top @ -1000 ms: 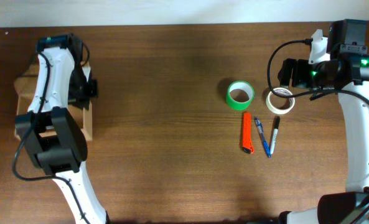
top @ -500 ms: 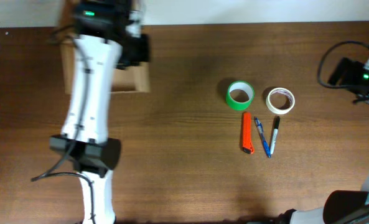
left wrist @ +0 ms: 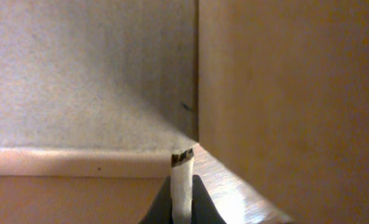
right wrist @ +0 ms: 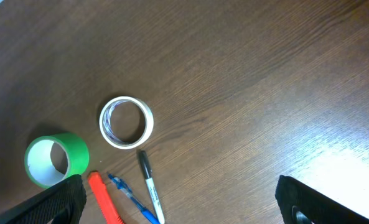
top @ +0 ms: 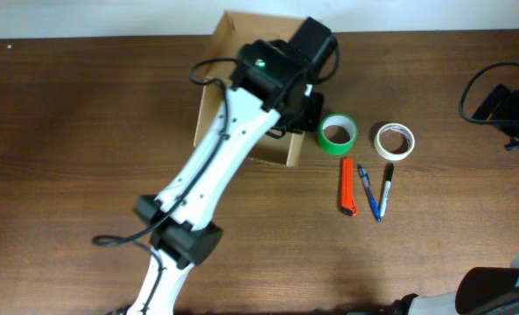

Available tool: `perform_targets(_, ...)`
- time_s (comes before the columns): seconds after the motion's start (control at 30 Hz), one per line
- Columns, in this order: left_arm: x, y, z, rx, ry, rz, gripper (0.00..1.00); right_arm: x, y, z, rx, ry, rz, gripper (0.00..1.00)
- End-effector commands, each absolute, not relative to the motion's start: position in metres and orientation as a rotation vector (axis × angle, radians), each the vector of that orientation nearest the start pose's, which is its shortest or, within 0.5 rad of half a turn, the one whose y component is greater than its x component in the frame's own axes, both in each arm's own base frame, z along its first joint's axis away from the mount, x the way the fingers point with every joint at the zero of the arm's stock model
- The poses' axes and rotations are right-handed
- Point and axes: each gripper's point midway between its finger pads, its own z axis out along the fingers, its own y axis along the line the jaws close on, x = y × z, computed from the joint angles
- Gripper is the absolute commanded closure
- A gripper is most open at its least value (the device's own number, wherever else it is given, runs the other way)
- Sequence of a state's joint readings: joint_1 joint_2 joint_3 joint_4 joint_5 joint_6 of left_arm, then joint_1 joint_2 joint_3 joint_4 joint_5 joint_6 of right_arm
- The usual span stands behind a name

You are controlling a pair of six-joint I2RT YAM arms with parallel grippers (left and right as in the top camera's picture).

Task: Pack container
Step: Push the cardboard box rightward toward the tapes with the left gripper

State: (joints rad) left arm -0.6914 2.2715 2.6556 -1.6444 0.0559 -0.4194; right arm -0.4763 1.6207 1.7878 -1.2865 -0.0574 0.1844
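Note:
The container (top: 213, 87), a tan cardboard box, is held in the air over the table's back centre, its right side close to the green tape roll (top: 338, 133). My left gripper (top: 304, 112) is at the box's right side. In the left wrist view it (left wrist: 182, 190) is shut on a thin pale cardboard edge, with the box's walls (left wrist: 284, 93) filling the frame. My right gripper (right wrist: 184, 205) is open and empty, held high at the table's right edge (top: 502, 103). Most of the box's inside is hidden under my left arm.
Right of the box lie a green tape roll (right wrist: 53, 158), a white tape roll (top: 394, 141) (right wrist: 126, 121), an orange cutter (top: 347, 186) (right wrist: 103, 199), a blue pen (top: 368, 192) (right wrist: 131, 199) and a black marker (top: 387, 188) (right wrist: 150, 183).
My left arm has carried the box from the table's left side along the back to the centre, beside the green tape. My right arm has drawn back to the right edge.

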Motion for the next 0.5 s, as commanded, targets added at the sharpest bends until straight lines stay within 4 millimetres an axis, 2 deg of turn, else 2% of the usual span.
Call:
perform_targets(0.0, 0.362, -0.310, 0.176, 0.382, 2.980, -0.202, 0.99, 0.340, -0.157, 0.264, 0.852, 2.522, 0.023, 0.01)
perform_targets(0.13, 0.365, -0.316, 0.145, 0.396, 3.034, -0.162, 0.98, 0.340, -0.156, 0.264, 0.850, 2.522, 0.031, 0.01)
perform_targets(0.23, 0.364, -0.320, 0.130, 0.415, 3.045, -0.124, 0.98, 0.341, -0.154, 0.264, 0.844, 2.522, 0.052, 0.01)
perform_targets(0.47, 0.367, -0.339, 0.117, 0.460, 2.997, -0.101, 0.98, 0.340, -0.153, 0.264, 0.846, 2.528, 0.054, 0.01)
